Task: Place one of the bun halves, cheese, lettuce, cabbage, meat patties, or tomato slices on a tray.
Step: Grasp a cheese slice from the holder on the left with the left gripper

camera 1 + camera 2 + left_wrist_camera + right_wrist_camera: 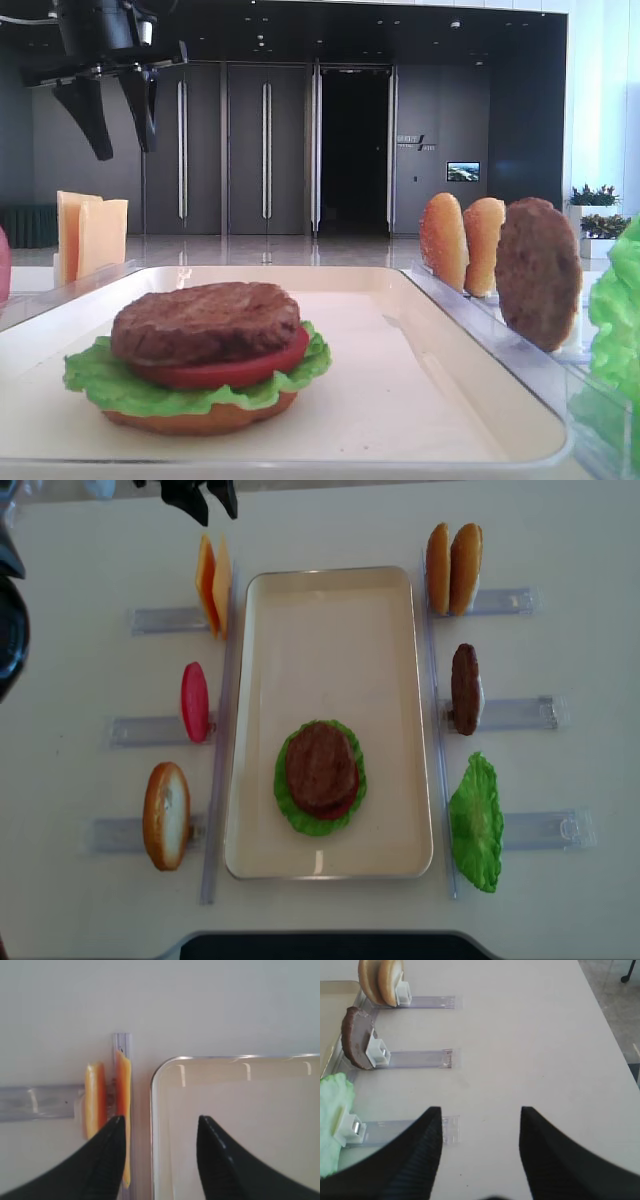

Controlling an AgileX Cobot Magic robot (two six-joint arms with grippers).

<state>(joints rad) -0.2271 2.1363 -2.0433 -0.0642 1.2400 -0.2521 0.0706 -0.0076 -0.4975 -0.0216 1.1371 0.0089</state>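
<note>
At the far left, just beside the tray's (330, 865) corner, 2 cheese slices (213, 592) stand on edge in a clear rack (160, 619): thin, pale yellow-orange squares. The left gripper (159, 1132) hangs above them, released and empty. The right gripper (481, 1125) is spread too, holding nothing. The tray carries 1 stack: patty (321, 766), tomato slice (235, 368), lettuce (318, 823), apparently a bun base beneath. Racks hold 3 bun halves (452, 568), 1 patty, 1 tomato slice, 1 lettuce leaf.
</note>
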